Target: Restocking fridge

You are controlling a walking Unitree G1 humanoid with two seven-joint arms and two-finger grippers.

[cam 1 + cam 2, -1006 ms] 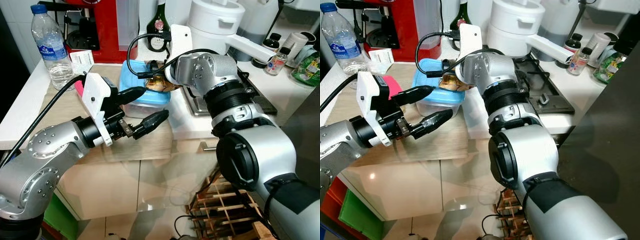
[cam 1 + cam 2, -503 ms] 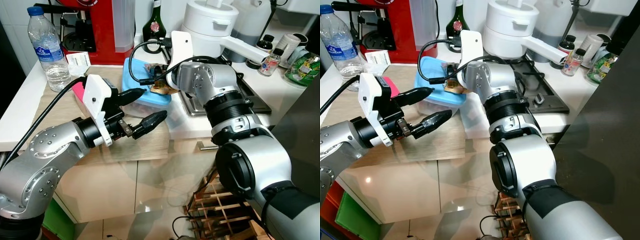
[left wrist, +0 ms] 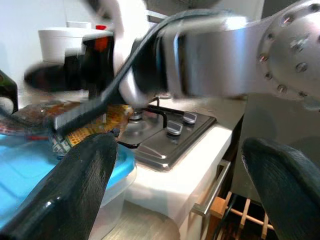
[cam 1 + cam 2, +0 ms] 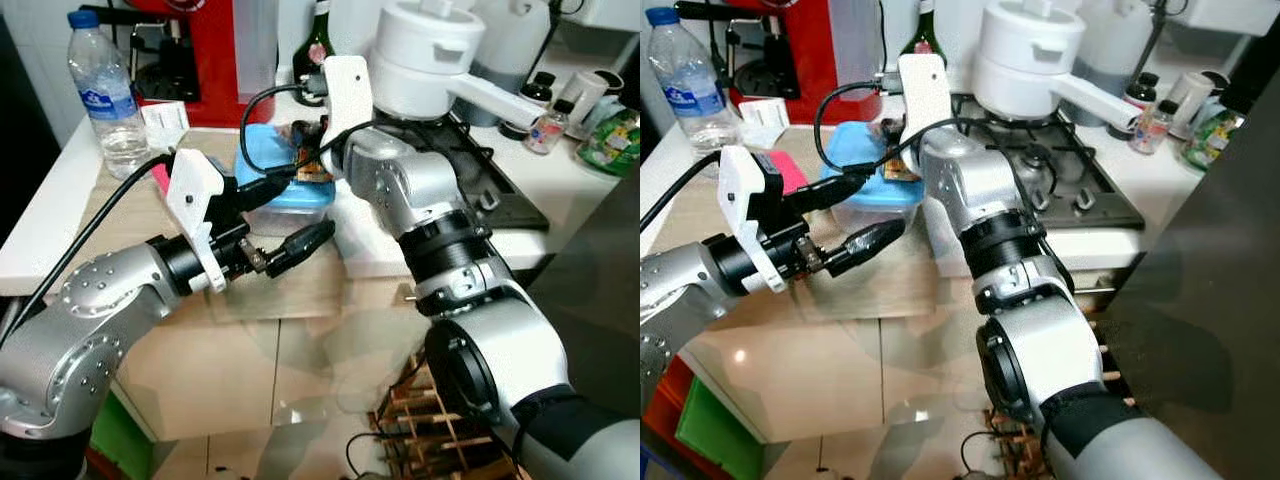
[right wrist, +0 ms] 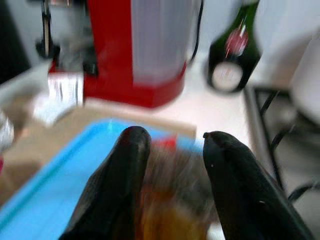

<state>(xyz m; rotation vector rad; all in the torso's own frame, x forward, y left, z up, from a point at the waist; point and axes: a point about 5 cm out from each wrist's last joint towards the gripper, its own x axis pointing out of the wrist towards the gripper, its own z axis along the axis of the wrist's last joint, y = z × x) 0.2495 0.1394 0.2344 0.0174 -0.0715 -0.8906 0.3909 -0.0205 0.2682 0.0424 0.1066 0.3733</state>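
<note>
A clear container with a blue lid (image 4: 278, 196) stands on the wooden counter (image 4: 120, 200). On the lid's far end lies a brown and orange snack packet (image 4: 311, 166). My right gripper (image 5: 172, 150) reaches over the lid from the hob side and is open at the packet (image 5: 172, 205), one black finger on each side of it. My left gripper (image 4: 306, 206) hangs open just in front of the container, its fingertips apart with nothing between them; the left wrist view shows the packet (image 3: 95, 122) and lid beyond its fingers (image 3: 75, 175).
Behind the container are a water bottle (image 4: 103, 95), a red coffee machine (image 4: 205, 50) and a dark bottle (image 4: 315, 55). A white pot (image 4: 430, 45) sits on the gas hob (image 4: 490, 175); small bottles (image 4: 545, 128) stand right. A wooden rack (image 4: 440, 410) is on the floor.
My right arm has swung left, so its wrist now stands over the back of the container, still near the packet. The left gripper has kept its place. The camera shifted slightly.
</note>
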